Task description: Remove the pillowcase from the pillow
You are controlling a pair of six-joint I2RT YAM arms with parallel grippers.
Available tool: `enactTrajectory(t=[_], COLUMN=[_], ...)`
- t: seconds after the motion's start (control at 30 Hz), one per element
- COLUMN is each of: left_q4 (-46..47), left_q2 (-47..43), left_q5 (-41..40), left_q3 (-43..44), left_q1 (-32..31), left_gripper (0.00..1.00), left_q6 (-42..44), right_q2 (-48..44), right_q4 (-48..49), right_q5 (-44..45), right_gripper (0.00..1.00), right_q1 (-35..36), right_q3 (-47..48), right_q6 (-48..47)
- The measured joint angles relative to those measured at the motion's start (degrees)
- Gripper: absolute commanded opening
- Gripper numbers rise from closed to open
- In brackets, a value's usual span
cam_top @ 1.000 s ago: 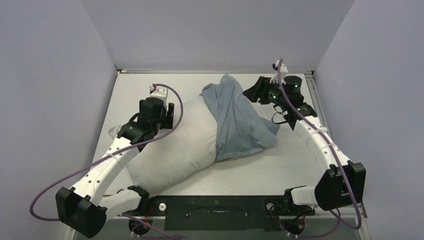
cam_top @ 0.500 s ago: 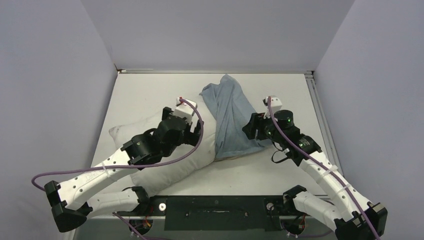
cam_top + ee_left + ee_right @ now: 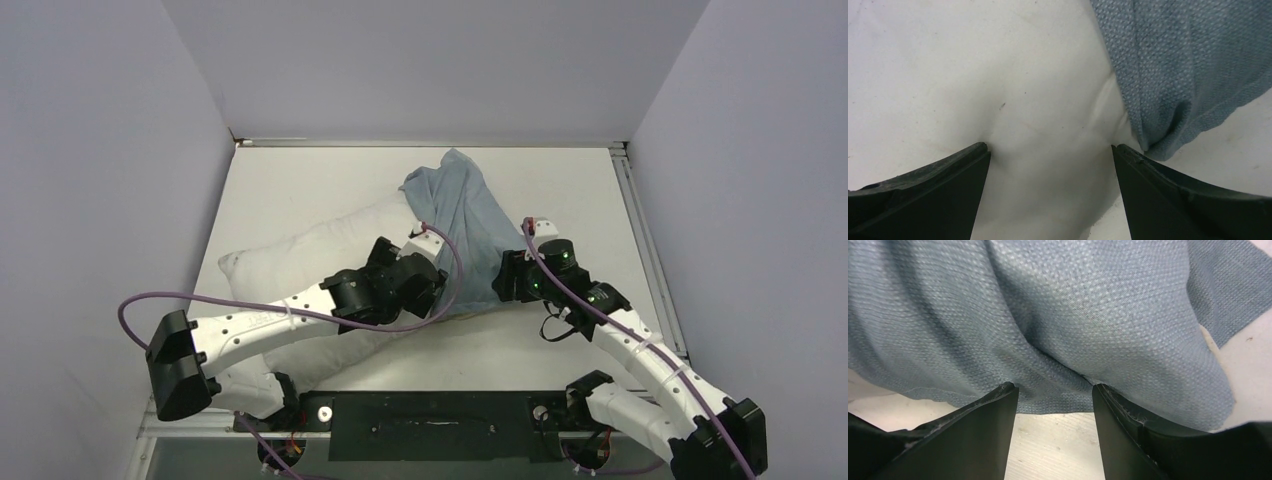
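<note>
Wide left jaws pressing the pillow point(image 3: 1038, 100) could also pin the pillowcase point(image 3: 1073, 315) hem; half-open right jaws might slip off it.

Pale lilac walls point(image 3: 420, 60); white table point(image 3: 300, 190); even light.

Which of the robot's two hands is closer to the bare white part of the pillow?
Left. The left hand, open, rests on the bare pillow beside the pillowcase hem. The right hand is over at the pillowcase's near edge, on blue cloth.
</note>
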Motion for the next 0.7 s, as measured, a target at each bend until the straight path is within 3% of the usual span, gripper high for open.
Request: enactTrajectory(t=[0.13,0.3,0.33,0.43,0.5,0.7], left_q4=[0.09,0.59,0.7,1.11,1.51,2.62], left_q2=[3.39,5.7,5.86,5.86,5.86,5.16], left_q5=[-2.45,-3.5,-3.56,-3.56,-3.43,-2.27], left_q3=[0.0,0.0,0.0,-0.02,-0.2,-1.4], left_q1=[0.2,1.25,1.55,2.56,3.45,6.78], left_gripper=[0.97,0.72,0.65,0.17,0.0,0.0], left_q6=[-0.35,-1.09,-1.16,-1.42,-1.42,-1.62], right_q2=[1.86,3.39,3.76,4.76,5.25,4.87], right_q4=[1.29,3.63,4.17,5.11,5.33,4.7], right_q5=[-0.9,-2.03,-2.27,-2.89,-3.32,-4.85], right_gripper=[0.49,0.37,0.33,0.16,0.06,0.05], right_q1=[-0.09,-0.52,-0.76,-1.22,-1.64,-3.96], right_q3=[-1.11,-2.21,-2.38,-2.49,-2.49,-2.08], right_q6=[-0.24,-1.14,-1.29,-1.84,-2.38,-3.52])
